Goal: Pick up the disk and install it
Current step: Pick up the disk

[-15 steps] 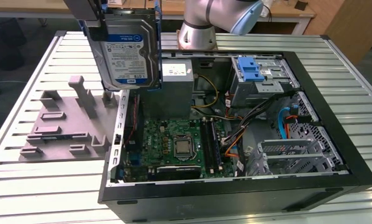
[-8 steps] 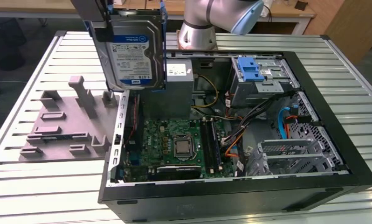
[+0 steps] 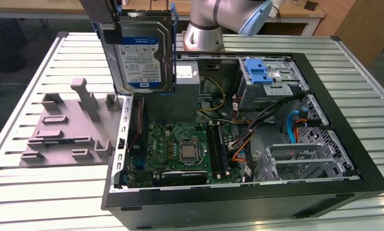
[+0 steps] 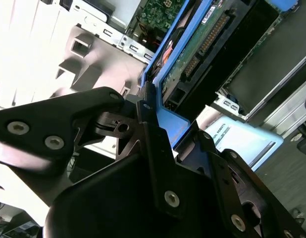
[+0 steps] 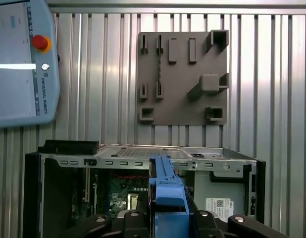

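Second wrist view: end effector (image 4: 170, 124) clamped on the disk (image 4: 202, 44) by its blue frame.
Exterior view has the disk held upright in the air over one edge of the open computer case (image 3: 243, 202); if the plastic frame slipped, it could drop onto the motherboard (image 3: 179, 144).

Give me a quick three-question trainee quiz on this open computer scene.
1. True or false: the disk lies flat on the grey fixture plate.
2. The tool is: A open; B shut on the disk; C shut on a cable.
3. Fill in: the fixture plate lies on the exterior view's ___ of the computer case.
Key: 1 false, it is held upright in the air; 2 B; 3 left.
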{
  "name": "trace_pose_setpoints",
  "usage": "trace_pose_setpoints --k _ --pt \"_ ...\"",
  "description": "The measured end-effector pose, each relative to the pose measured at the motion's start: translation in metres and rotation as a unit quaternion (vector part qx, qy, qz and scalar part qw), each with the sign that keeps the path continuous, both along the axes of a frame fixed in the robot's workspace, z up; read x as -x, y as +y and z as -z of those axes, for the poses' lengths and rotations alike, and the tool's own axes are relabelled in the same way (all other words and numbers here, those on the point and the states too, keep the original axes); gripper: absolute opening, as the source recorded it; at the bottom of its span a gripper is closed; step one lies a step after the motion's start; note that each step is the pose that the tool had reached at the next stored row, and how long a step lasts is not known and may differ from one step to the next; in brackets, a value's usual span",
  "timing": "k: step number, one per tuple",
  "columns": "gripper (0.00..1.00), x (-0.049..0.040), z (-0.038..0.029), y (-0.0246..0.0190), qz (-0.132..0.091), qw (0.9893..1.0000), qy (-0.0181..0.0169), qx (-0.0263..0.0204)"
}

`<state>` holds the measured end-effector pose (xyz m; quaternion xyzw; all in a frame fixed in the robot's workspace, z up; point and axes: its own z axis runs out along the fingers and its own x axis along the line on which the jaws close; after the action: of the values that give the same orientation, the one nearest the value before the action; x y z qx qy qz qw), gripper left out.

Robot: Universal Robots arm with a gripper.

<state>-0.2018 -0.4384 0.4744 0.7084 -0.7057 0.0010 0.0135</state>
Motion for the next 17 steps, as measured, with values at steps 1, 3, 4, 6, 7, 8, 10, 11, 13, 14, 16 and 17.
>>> trace_pose_setpoints --k 1,3,4,6,7,8,10,11,13,14,16,17 --pt "0.36 -0.0009 0.0001 -0.0001 0.000 1.0000 0.0000 0.0000" --pt "0.36 -0.0026 0.0002 -0.0003 0.000 1.0000 0.0000 0.0000" --pt "0.36 -0.0033 0.0004 -0.0003 0.000 1.0000 0.0000 0.0000" --pt "0.36 -0.0048 0.0005 -0.0005 0.000 1.0000 0.0000 0.0000" --pt "0.36 -0.0055 0.0006 -0.0005 0.000 1.0000 0.0000 0.0000" --pt "0.36 -0.0062 0.0007 -0.0006 0.000 1.0000 0.0000 0.0000" --pt "0.36 -0.0076 0.0009 -0.0007 0.000 1.0000 0.0000 0.0000" --pt "0.36 -0.0084 0.0010 -0.0008 0.000 1.0000 0.0000 0.0000" --pt "0.36 -0.0099 0.0012 -0.0010 0.000 1.0000 0.0000 0.0000" --pt "0.36 -0.0107 0.0012 -0.0011 0.000 1.0000 0.0000 0.0000" --pt "0.36 -0.0122 0.0014 -0.0013 0.000 1.0000 0.0000 0.0000" --pt "0.36 -0.0129 0.0015 -0.0014 0.000 1.0000 0.0000 0.0000"
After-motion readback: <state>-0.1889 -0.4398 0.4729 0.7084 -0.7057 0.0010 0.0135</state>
